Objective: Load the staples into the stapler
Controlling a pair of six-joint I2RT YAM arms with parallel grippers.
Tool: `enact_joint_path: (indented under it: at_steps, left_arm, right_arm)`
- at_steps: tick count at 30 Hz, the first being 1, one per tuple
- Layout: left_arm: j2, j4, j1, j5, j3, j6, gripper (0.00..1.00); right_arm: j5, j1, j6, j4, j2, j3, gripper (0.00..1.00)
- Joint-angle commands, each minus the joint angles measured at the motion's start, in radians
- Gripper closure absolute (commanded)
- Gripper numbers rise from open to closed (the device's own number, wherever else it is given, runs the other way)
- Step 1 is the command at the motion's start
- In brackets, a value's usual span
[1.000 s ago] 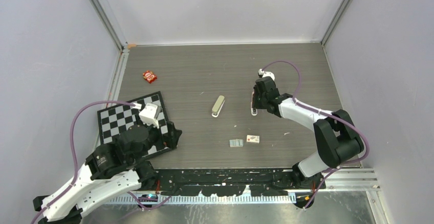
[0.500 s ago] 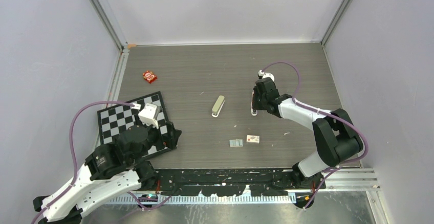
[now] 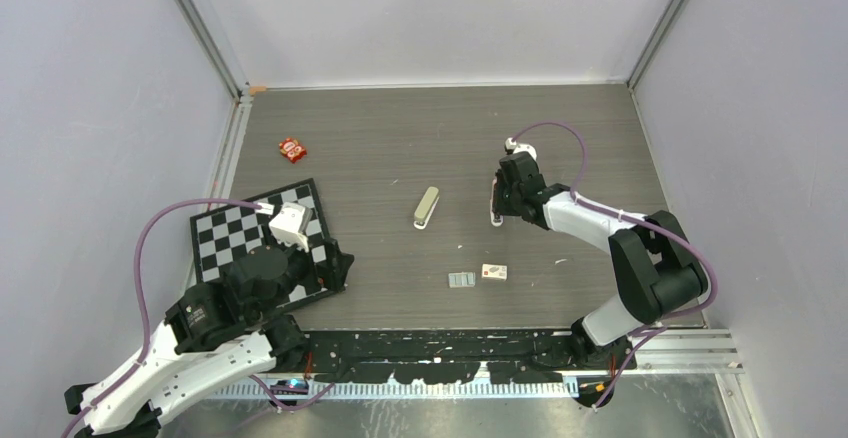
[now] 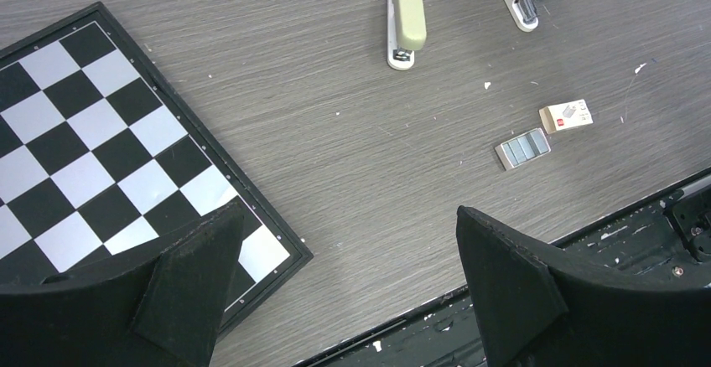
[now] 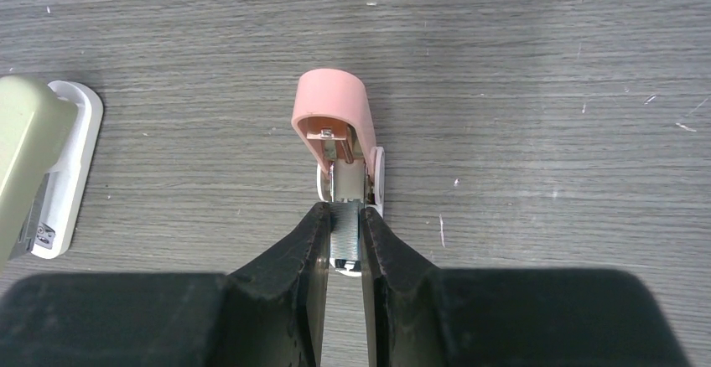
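Observation:
The pale beige-green stapler (image 3: 427, 207) lies closed on the table, seen also from the left wrist (image 4: 408, 17) and at the left edge of the right wrist view (image 5: 33, 166). To its right lies a smaller pink stapler (image 5: 331, 103) with its lid swung up. My right gripper (image 5: 344, 212) is shut on a silvery strip of staples (image 5: 346, 229), held in line with the pink stapler's open metal channel at its near end. My left gripper (image 4: 352, 216) hangs open above the table's near edge, with nothing in it.
A chessboard (image 3: 230, 233) lies at the left under the left arm. A small tray of staple strips (image 3: 461, 279) and a small white box (image 3: 494, 272) sit near the front edge. A red packet (image 3: 292, 148) lies at the back left.

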Motion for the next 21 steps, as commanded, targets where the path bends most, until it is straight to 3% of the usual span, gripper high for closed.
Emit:
enact_joint_path:
  at_steps: [1, 21]
  left_arm:
    - [-0.006, 0.008, -0.001, -0.025, -0.001, 0.013, 0.00]
    - [-0.015, 0.009, -0.002, -0.029, -0.003, 0.013, 0.00]
  right_arm:
    - [-0.008, -0.004, 0.013, 0.035, 0.010, 0.000, 0.76]
    - [-0.013, -0.007, 0.015, 0.018, -0.008, 0.000, 0.76]
